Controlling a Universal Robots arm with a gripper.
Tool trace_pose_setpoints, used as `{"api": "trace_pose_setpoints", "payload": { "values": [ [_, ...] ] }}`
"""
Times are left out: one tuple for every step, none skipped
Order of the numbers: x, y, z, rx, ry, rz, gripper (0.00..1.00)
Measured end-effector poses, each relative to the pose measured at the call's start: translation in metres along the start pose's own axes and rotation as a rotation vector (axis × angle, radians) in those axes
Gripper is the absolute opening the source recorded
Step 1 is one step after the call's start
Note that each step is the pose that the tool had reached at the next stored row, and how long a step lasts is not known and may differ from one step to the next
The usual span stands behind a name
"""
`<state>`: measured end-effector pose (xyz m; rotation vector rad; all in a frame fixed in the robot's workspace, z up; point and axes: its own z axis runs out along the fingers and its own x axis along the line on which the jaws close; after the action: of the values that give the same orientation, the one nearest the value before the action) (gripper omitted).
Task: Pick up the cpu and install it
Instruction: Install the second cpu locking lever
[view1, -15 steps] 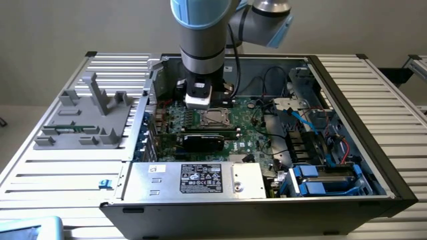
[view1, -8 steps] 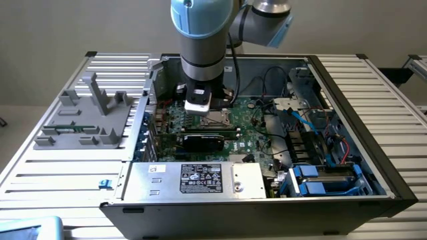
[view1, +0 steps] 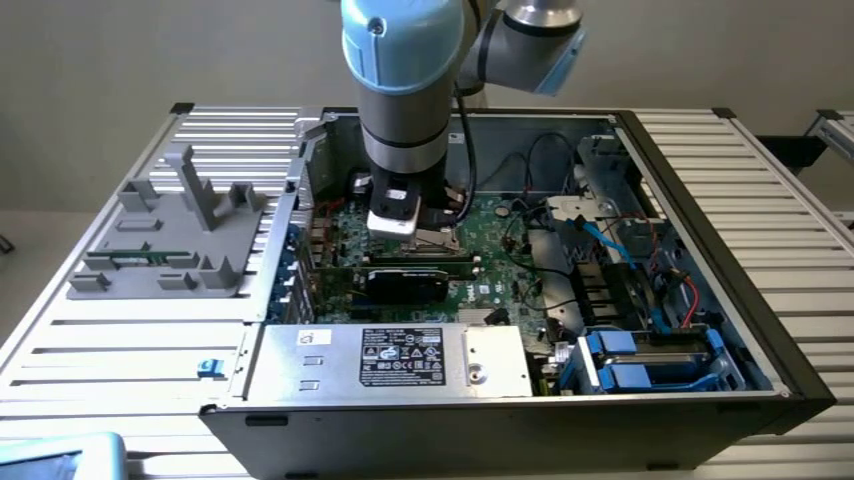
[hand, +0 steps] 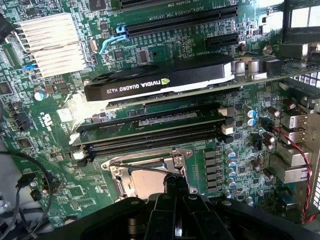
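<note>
- Slatted table holds the open case.
- Arm reaches straight down; gripper shut, tips over the socket.
- Cpu lies flat there, dull silver-tan; not gripped.

Motherboard: green, matt. Heatsink: bare ribbed metal, pale. Expansion card: black plastic shroud, semi-gloss. Socket frame: shiny metal. Gripper: black, matt. Power supply: dull grey sheet metal, paper label.
</note>
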<state>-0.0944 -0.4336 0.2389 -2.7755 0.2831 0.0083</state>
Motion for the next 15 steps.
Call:
{"api": "trace_pose_setpoints", "payload": {
  "values": [
    [0.0,0.0007,0.0014,-0.0001,-0.0003,0.003,0.12],
    [-0.001,0.0013,0.0028,-0.0002,-0.0008,0.006,0.12],
    [-0.001,0.0018,0.0034,-0.0009,-0.0033,0.01,0.12],
    [-0.001,0.0024,0.004,-0.0015,-0.0055,0.013,0.12],
    [-0.001,0.0029,0.0048,-0.0018,-0.0071,0.016,0.12],
    [-0.001,0.0036,0.005,-0.0024,-0.0093,0.018,0.12],
    [-0.001,0.0041,0.0053,-0.0029,-0.0114,0.02,0.12],
    [-0.002,0.0047,0.0059,-0.0033,-0.0133,0.023,0.12],
    [-0.002,0.0052,0.0067,-0.0036,-0.0148,0.025,0.12],
    [-0.002,0.0057,0.0076,-0.004,-0.016,0.027,0.12],
    [-0.002,0.0063,0.0087,-0.0043,-0.017,0.029,0.12],
    [-0.003,0.0069,0.0099,-0.0046,-0.018,0.031,0.12],
    [-0.003,0.0075,0.0113,-0.0048,-0.0188,0.032,0.12],
    [-0.004,0.0081,0.0126,-0.005,-0.0198,0.034,0.12],
    [-0.004,0.0086,0.0137,-0.0052,-0.0209,0.035,0.12]
  ]
}}
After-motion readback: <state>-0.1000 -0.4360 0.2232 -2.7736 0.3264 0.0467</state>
